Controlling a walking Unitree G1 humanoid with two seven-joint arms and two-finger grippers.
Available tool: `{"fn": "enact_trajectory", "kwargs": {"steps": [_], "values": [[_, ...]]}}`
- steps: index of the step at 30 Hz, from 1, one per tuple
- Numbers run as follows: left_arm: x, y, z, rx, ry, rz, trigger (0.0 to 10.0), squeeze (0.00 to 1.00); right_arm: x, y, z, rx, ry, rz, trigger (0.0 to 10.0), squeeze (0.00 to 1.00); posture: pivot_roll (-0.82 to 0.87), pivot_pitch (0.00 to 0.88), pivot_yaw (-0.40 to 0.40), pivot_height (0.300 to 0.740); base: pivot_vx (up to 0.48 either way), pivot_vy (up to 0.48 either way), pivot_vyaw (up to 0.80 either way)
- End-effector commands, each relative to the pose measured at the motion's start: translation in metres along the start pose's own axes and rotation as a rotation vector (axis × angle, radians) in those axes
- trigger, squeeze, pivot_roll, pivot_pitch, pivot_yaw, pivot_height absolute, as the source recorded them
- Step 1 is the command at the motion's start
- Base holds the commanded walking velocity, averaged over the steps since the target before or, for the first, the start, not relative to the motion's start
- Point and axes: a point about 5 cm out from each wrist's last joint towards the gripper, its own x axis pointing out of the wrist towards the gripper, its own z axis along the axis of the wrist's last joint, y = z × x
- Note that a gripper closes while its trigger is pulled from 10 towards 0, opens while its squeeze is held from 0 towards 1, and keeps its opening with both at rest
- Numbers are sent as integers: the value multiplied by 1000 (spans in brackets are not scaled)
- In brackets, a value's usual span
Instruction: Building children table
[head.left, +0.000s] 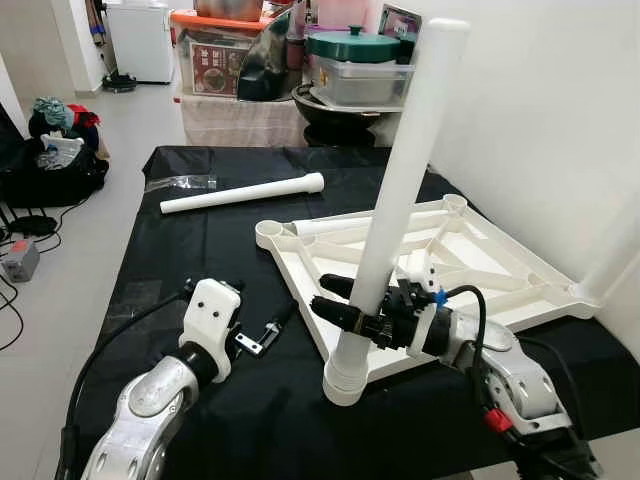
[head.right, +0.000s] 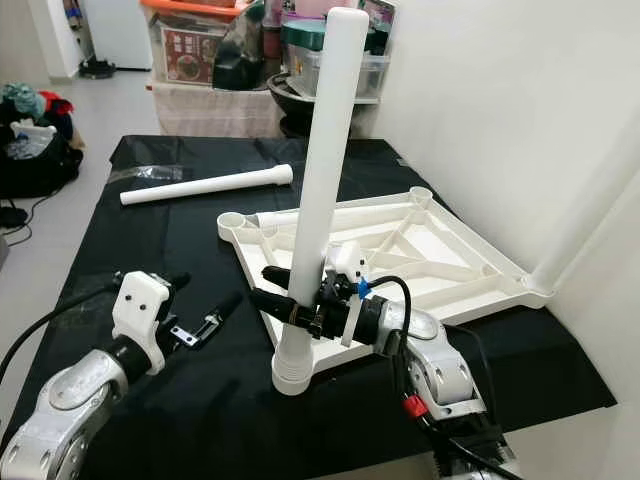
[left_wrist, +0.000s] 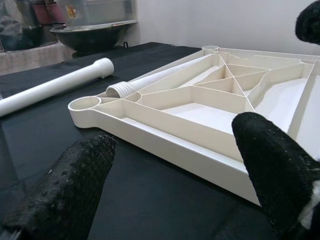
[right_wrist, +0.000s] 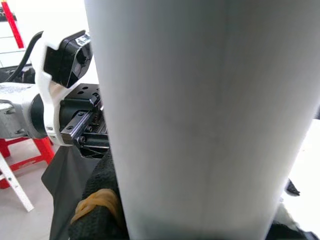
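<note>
Behind the worktop (head.left: 200, 250), a low cloth-covered stand carries a clear storage bin (head.left: 215, 55), a dark wok (head.left: 340, 110) and a container with a green lid (head.left: 355, 45). A white appliance (head.left: 140, 38) stands farther back, and bags (head.left: 55, 150) with cables lie on the pale tiled floor to the robot's left. A white wall runs along the right.

A black cloth covers the worktop. On it lies the white tabletop (head.left: 480, 265), upside down, its ribbed underside and round corner sockets facing up. One loose table leg (head.left: 240, 193) lies flat on the cloth beyond it, well apart; another lies inside the ribs. A further leg stands at the far right corner, beside the wall.

The right tool (head.left: 352, 305) has its fingers clamped around an upright leg (head.left: 400, 170), low on the tube, whose ridged end sits at the near corner of the tabletop. The left tool (head.left: 265, 335) hovers just over the cloth near the tabletop's edge, fingers (left_wrist: 75, 185) spread wide, holding nothing.
</note>
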Motion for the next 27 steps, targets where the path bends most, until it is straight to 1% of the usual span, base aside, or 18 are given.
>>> {"fn": "enact_trajectory", "kwargs": {"steps": [1, 7, 15, 19, 21, 23, 27], "values": [[0, -2, 0, 0, -2, -6, 10000, 0, -2, 5, -25, 81, 68, -27, 10000, 0, 117, 0, -99, 740, 0, 0, 0], [4, -3, 0, -4, -2, -25, 10000, 0, -10, 9, -35, 131, 24, -125, 10000, 0, 104, 0, -82, 740, 0, 0, 0], [3, -3, -1, -5, 1, -28, 10000, 0, -7, 20, -44, 153, 18, -132, 10000, 0, 95, 0, -72, 740, 0, 0, 0], [5, -3, -1, -5, 0, -32, 10000, 0, -5, 24, -47, 143, 40, -113, 10000, 0, 92, 0, -69, 740, 0, 0, 0], [6, -4, 0, -2, -3, -36, 10000, 0, -4, 26, -49, 118, 78, -82, 10000, 0, 95, 0, -71, 740, 0, 0, 0], [7, -4, 0, -2, -5, -37, 10000, 0, -4, 26, -49, 111, 90, -74, 10000, 0, 95, 0, -71, 740, 0, 0, 0], [4, -2, -1, 0, -1, -28, 10000, 0, -6, 27, -53, 67, 166, -23, 10000, 0, 102, 0, -85, 740, 0, 0, 0]]}}
